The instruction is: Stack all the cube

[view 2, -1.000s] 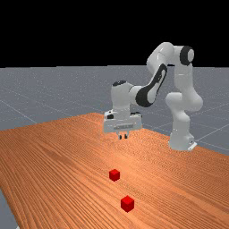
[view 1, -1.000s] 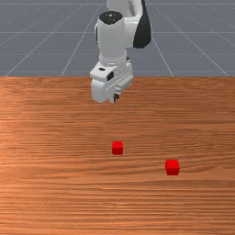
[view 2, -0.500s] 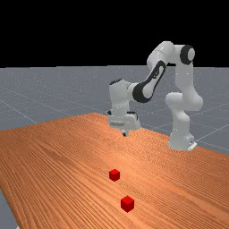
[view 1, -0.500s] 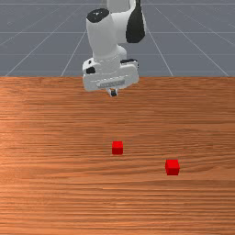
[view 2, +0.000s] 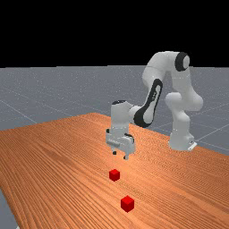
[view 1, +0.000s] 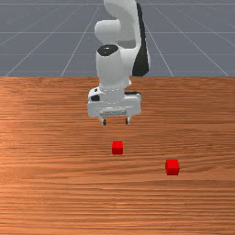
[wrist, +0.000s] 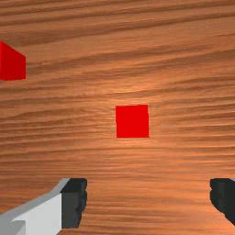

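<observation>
gripper (view 1: 115, 121): jaws spread, nothing between. nearer red cube (view 1: 117, 148): below and ahead of it. second red cube (view 1: 172, 167): toward the front view's right. both judged light, stiff; grip opposite side faces.

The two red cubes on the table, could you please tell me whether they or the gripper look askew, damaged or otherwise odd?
Nothing stands out. The red cube nearer the open gripper and the other red cube, toward the front view's right, sit flat and apart on the table, with no visible damage.
</observation>
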You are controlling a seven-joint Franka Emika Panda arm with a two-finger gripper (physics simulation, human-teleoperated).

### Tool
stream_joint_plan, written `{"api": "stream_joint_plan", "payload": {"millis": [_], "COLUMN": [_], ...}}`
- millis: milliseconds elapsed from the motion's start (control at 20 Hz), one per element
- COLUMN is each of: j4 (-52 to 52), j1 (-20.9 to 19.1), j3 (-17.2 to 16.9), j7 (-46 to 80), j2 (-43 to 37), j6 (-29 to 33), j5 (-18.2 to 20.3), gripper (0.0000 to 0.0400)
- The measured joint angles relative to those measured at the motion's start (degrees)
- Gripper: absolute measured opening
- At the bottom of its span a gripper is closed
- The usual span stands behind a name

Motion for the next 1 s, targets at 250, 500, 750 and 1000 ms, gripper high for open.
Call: {"api": "stream_joint_plan", "payload": {"millis": [250,500,750,1000], "j4": [8.17,10.55,8.34,10.22], "j1": [-0.19,1.48,2.77,10.42], "j3": [0.82,0.19,-0.59,-0.54], "j7": [0.71,3.18,3.69,7.81], "j2": [13.15,17.52,14.17,9.62], "j6": [4.49,8.86,10.16,6.18], "j5": [0.96,1.03,0.37,-3.94], "gripper": [0.0400,0.0243,0.0196,0.0196]}}
